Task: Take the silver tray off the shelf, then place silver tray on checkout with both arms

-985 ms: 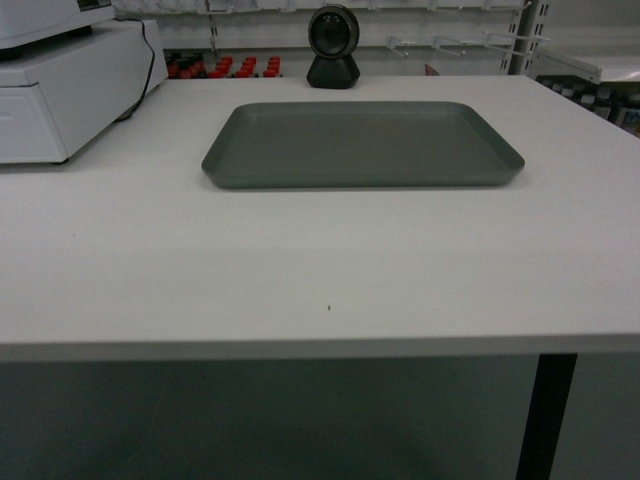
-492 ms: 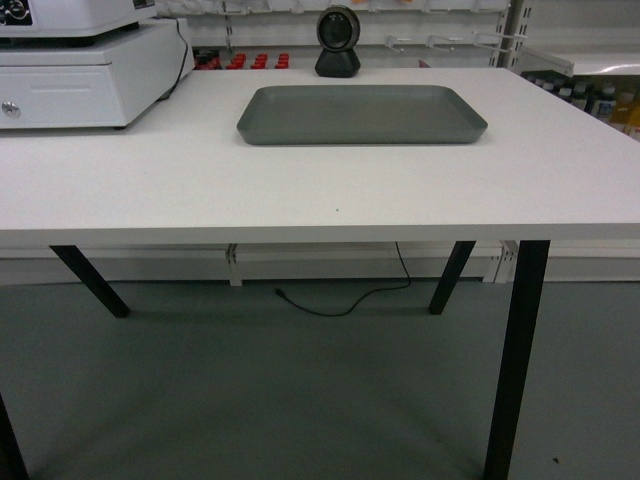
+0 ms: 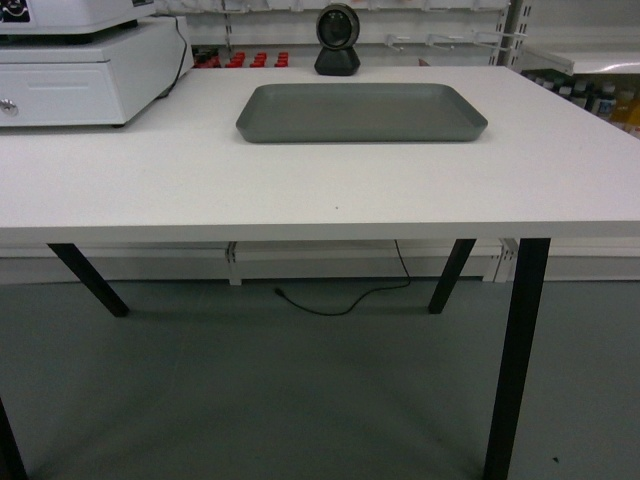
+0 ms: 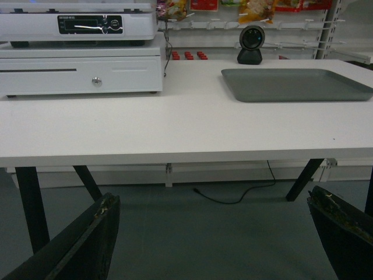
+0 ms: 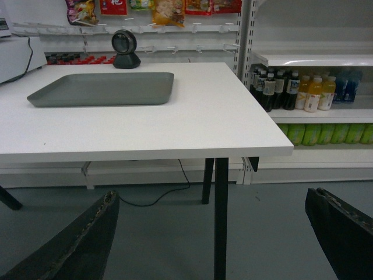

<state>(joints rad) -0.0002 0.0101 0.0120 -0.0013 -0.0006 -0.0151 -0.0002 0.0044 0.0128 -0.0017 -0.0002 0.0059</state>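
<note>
Silver tray [image 3: 361, 112] lies flat on the checkout surface [image 3: 300, 190], upper centre of frame; both grippers' jaws spread, empty.

My right gripper [image 5: 213, 245] hangs below the table edge, its two black fingers [image 5: 76, 245] spread wide apart with nothing between them. Ahead, the silver tray [image 5: 105, 88] lies flat on the white checkout [image 5: 192, 125], just in front of the black round scanner [image 5: 125, 49]. To the right, store shelves [image 5: 309, 59] hold rows of bottles [image 5: 303, 90]. A black cable [image 5: 157, 195] trails on the floor under the table.
</note>
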